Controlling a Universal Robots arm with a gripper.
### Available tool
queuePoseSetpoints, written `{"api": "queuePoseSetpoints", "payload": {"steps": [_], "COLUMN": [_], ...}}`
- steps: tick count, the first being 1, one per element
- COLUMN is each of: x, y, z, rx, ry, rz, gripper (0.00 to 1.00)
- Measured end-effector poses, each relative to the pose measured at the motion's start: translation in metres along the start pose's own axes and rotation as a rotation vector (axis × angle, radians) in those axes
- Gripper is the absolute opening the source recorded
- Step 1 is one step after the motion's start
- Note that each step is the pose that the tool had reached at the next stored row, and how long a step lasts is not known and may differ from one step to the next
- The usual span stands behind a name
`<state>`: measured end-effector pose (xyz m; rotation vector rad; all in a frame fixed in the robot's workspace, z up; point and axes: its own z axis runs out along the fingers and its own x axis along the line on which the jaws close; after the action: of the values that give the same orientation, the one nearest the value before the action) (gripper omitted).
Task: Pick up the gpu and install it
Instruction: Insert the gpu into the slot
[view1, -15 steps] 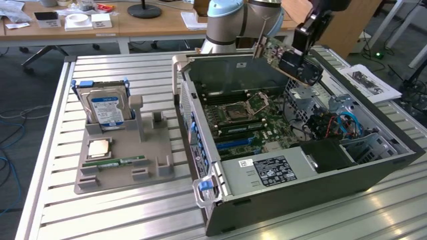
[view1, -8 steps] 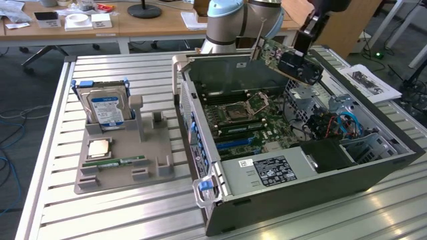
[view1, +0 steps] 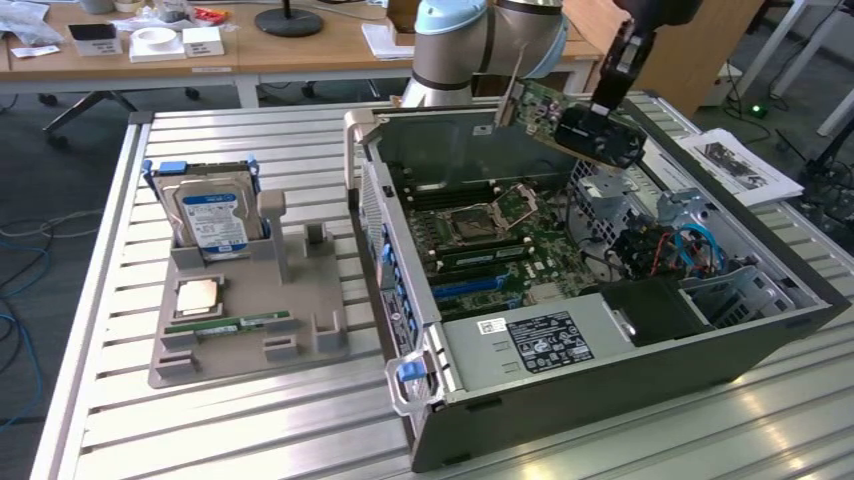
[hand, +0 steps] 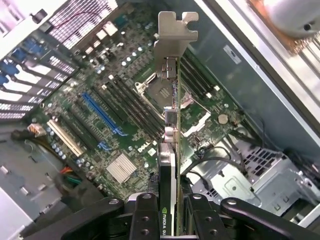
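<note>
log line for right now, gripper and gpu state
gripper: shut on gpu | gpu: in air, tilted, over motherboard in open computer case | seated: not yet | hard drive: upright in grey holder

Wooden desks (view1: 307, 50) behind a slatted metal table (view1: 267, 420), cables (view1: 16, 290) on grey floor (view1: 67, 160).

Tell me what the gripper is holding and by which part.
The gripper holds the gpu, clamped across both faces at the black cooler end, away from the silver bracket.
</note>
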<state>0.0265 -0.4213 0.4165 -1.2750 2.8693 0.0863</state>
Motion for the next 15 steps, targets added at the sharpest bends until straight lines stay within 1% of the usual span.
{"api": "queuePoseSetpoints", "payload": {"steps": [6, 15], "x": [0.0000, 0.0000], "y": [-0.0001, -0.0001], "z": [0.0009, 0.0020], "rx": [-0.0022, -0.0052], "ry": [0.0048, 0.0113], "rz": [-0.097, -0.229], "gripper": [0.27, 0.27]}}
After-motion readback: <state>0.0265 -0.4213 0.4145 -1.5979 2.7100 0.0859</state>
